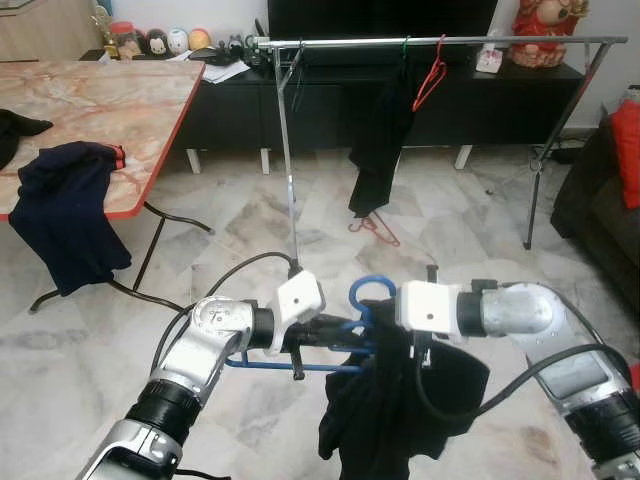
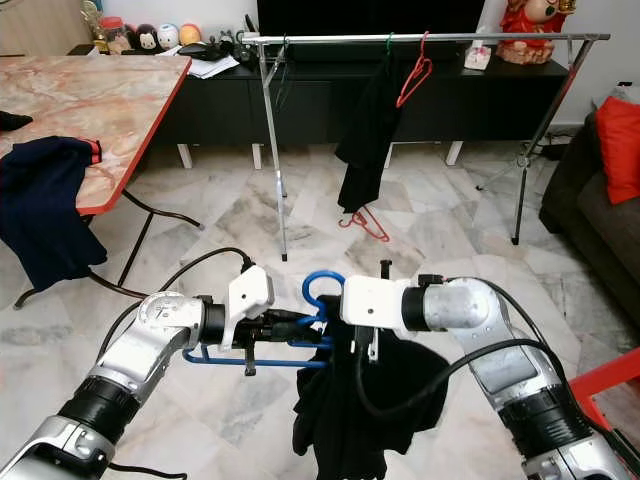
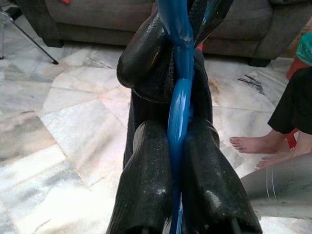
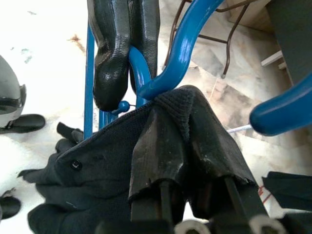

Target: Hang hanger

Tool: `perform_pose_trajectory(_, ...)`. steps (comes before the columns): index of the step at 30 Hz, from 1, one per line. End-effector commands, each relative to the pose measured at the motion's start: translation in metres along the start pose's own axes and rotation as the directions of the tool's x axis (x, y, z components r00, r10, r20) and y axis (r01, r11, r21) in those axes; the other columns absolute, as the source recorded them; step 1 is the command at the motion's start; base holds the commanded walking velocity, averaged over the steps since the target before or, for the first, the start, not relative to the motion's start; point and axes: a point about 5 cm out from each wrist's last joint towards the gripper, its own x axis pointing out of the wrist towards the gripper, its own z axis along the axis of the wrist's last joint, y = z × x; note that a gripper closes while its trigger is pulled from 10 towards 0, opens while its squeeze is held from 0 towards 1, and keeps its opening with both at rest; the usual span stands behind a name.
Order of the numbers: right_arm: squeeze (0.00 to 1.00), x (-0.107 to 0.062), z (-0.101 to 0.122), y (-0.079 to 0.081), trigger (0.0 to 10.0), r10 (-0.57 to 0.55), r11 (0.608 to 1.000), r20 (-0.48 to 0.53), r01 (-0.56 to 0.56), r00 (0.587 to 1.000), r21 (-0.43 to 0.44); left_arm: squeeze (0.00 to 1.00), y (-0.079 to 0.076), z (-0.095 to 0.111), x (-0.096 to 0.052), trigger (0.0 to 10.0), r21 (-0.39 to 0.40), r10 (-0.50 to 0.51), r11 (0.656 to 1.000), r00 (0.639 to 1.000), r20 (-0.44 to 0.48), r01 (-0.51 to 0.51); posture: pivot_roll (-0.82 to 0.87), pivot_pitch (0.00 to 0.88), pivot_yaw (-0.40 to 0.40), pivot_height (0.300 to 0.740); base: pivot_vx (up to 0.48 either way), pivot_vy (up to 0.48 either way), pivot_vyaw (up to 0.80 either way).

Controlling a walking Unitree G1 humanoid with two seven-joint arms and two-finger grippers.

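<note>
- Down low in front of the robot, both arms met over a blue hanger (image 2: pixel 300 330) that carried a black garment (image 2: pixel 350 410) hanging toward the marble floor (image 2: pixel 430 220).
- The left gripper (image 3: pixel 179 146) had its two black fingers (image 3: pixel 146 180) pinched tight on the hanger's blue shoulder bar, the plastic squeezed between the pads.
- The right gripper (image 4: pixel 187 146) was closed on the dark cloth at the neck of the hanger, just below the blue hook; its fingers (image 4: pixel 156 146) were wrapped in fabric.
- From the head view, the hanger sat at about 6 o'clock, held well short of the clothes rail (image 1: pixel 440 41), which stood far off at 12 o'clock.
- On that rail a dark garment (image 1: pixel 380 130) hung beside an empty red hanger (image 1: pixel 431 78), and another red hanger (image 1: pixel 375 228) lay on the floor beneath, at about 1 o'clock of the held one.
- At 10 o'clock a marble-patterned table (image 1: pixel 110 100) with a red edge had navy clothing (image 1: pixel 65 215) draped over its rim.
- A black TV cabinet (image 1: pixel 330 100) ran behind the rail, with small figurines (image 1: pixel 165 40) on its top at 11 o'clock.
- A person's bare feet (image 3: pixel 256 144) showed in the left wrist view, near a sofa (image 3: pixel 122 19).
- No readable writing or brand mark could be made out anywhere.
</note>
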Motion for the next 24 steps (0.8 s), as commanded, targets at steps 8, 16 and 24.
perform_pose_trajectory(8,0.0,0.01,0.001,0.016,10.0,0.118,0.993,0.028,-0.118,0.993,-0.011,0.0,0.013,0.003,-0.012,10.0,-0.005,0.13,0.992,0.991,0.024,-0.13,-0.11,0.004,-0.017,0.74,0.0,0.0,0.0)
perform_pose_trajectory(16,0.0,0.009,0.0,0.013,10.0,0.107,0.994,0.025,-0.106,0.994,-0.015,0.0,0.012,0.007,-0.008,10.0,-0.011,0.11,0.994,0.992,0.054,-0.109,-0.11,0.0,-0.017,0.74,0.0,0.0,0.0)
perform_pose_trajectory(24,0.0,0.007,0.002,0.009,10.0,0.095,0.995,0.025,-0.095,0.995,-0.03,0.0,0.019,-0.007,-0.016,10.0,0.167,0.167,0.975,0.979,-0.118,-0.147,-0.11,0.0,-0.018,0.74,0.0,0.0,0.0)
